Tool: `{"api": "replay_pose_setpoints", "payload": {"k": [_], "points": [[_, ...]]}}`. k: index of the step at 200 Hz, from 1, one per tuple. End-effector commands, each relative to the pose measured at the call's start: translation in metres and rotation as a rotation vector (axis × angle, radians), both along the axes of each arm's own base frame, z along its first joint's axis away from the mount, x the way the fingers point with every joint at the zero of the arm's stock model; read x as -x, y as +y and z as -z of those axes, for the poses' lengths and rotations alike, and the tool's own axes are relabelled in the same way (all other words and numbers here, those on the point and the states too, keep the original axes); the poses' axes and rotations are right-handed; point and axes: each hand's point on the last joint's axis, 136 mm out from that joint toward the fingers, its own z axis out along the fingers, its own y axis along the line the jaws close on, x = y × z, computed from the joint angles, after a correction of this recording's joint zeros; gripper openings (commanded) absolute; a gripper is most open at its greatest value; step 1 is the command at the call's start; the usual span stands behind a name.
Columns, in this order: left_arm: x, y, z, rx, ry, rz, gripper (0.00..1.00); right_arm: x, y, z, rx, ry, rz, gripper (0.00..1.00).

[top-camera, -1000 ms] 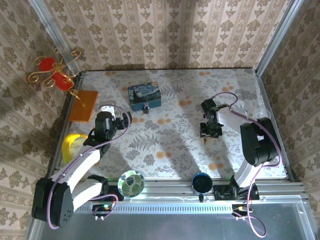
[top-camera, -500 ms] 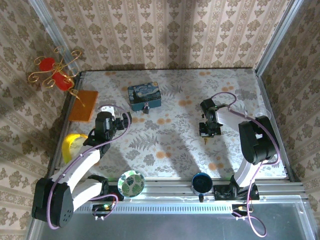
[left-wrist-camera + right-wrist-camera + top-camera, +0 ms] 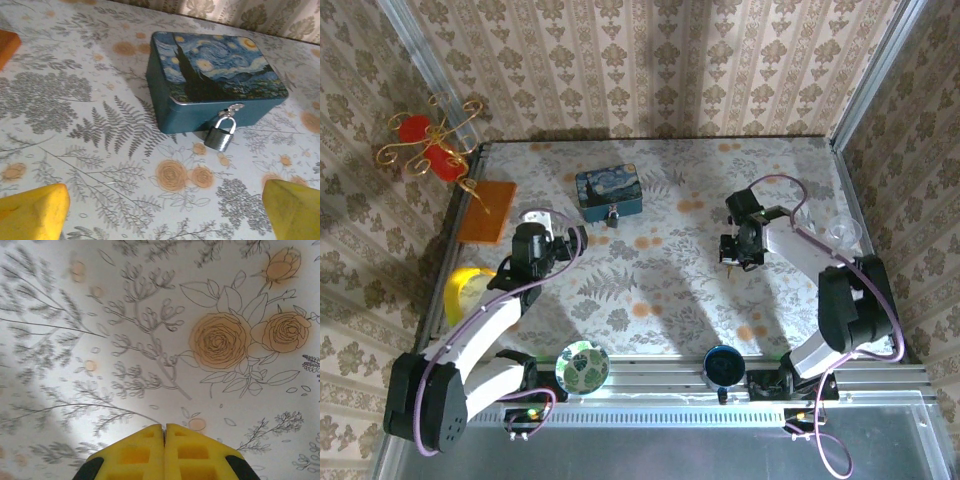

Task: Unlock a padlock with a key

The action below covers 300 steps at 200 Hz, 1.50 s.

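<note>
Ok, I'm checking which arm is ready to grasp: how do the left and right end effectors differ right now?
The left end effector has its fingers spread wide; the right end effector has its fingers pressed together. The left one faces the blue tin with the padlock hanging at its front; the right one points down at flowered tablecloth, off to the tin's right. Both have yellow fingers.

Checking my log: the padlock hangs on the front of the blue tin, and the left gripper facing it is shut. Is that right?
No, the left gripper is open, its jaws wide apart in the left wrist view. The padlock does hang on the front of the blue tin.
</note>
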Motion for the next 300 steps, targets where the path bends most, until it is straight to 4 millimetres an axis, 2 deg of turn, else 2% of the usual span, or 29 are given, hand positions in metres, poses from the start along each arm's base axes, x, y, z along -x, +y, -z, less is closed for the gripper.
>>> {"api": "replay_pose_setpoints", "payload": {"k": [1,23,26,44,68,99,126,131,154,166,206,257,300], "points": [[-0.007,-0.022,-0.023,0.078,-0.055,0.053,1.00,0.004,0.009,-0.020,-0.039,-0.037,0.055,0.00],[-0.006,-0.044,-0.030,0.094,-0.089,0.094,1.00,-0.001,0.017,-0.037,-0.075,-0.106,0.112,0.00],[-0.003,-0.055,-0.031,0.098,-0.094,0.127,1.00,-0.003,0.019,-0.040,-0.086,-0.120,0.118,0.00],[0.004,-0.090,-0.035,0.127,-0.134,0.236,1.00,-0.012,0.033,-0.053,-0.151,-0.188,0.158,0.00],[0.012,-0.130,-0.038,0.180,-0.150,0.328,1.00,-0.024,0.051,-0.064,-0.232,-0.245,0.188,0.00],[0.027,-0.182,-0.030,0.189,-0.132,0.458,1.00,-0.035,0.070,-0.077,-0.333,-0.290,0.211,0.00],[0.040,-0.215,-0.023,0.197,-0.114,0.559,0.95,-0.039,0.079,-0.083,-0.393,-0.302,0.221,0.00],[0.041,-0.220,-0.022,0.209,-0.108,0.575,0.94,-0.038,0.080,-0.094,-0.416,-0.329,0.220,0.00],[0.046,-0.239,-0.018,0.261,-0.096,0.633,0.84,-0.039,0.082,-0.099,-0.444,-0.341,0.229,0.00],[0.047,-0.249,-0.017,0.281,-0.089,0.660,0.75,-0.038,0.083,-0.100,-0.456,-0.346,0.235,0.00],[0.050,-0.278,-0.017,0.331,-0.065,0.745,0.65,-0.036,0.081,-0.101,-0.464,-0.351,0.246,0.00],[0.060,-0.288,-0.014,0.357,-0.058,0.808,0.60,-0.035,0.079,-0.105,-0.470,-0.365,0.255,0.00],[0.067,-0.298,-0.010,0.360,-0.030,0.863,0.52,-0.036,0.081,-0.103,-0.477,-0.361,0.255,0.00]]}}
